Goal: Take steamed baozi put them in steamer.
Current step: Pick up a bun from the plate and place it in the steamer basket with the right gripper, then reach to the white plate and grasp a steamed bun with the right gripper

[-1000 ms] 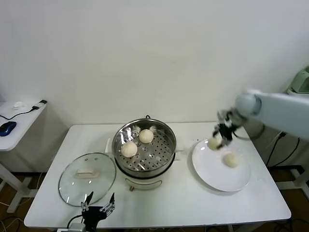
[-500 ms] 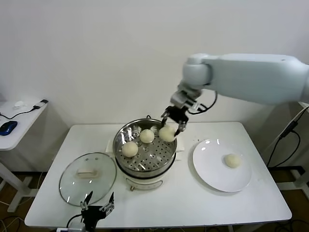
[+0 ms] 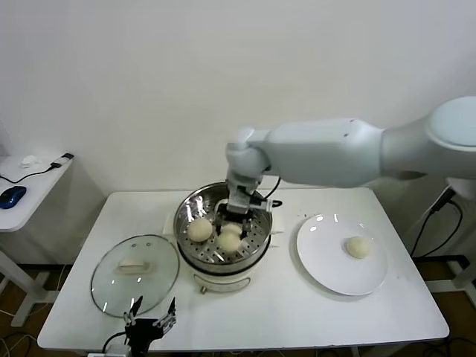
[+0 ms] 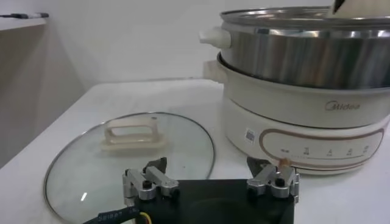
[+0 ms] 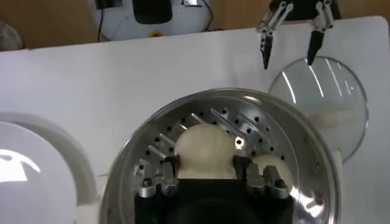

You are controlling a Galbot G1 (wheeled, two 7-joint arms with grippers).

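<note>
My right gripper [image 3: 232, 223] reaches down into the steamer [image 3: 256, 204], a shiny perforated steel basket on a cream pot base. It is shut on a cream-white baozi [image 5: 206, 151], with one finger at each side of the bun, low over the perforated bottom. The held baozi [image 3: 229, 241] lies towards the basket's front. A second baozi [image 3: 198, 229] rests inside beside it, and it also shows in the right wrist view [image 5: 272, 164]. Another baozi [image 3: 358, 247] lies on the white plate [image 3: 327, 268]. The left gripper [image 3: 151, 316] is parked open at the table's front edge.
A glass lid with a white handle [image 3: 134, 274] lies flat left of the steamer, just beyond the left gripper [image 4: 210, 179]. The pot base [image 4: 304, 122] stands close to its right. The right arm spans over the table's middle and the basket's far side. A side table with a mouse [image 3: 11, 197] stands far left.
The right gripper carried a baozi from the plate leftwards over the steamer and has lowered it into the basket. The left arm has not moved.
</note>
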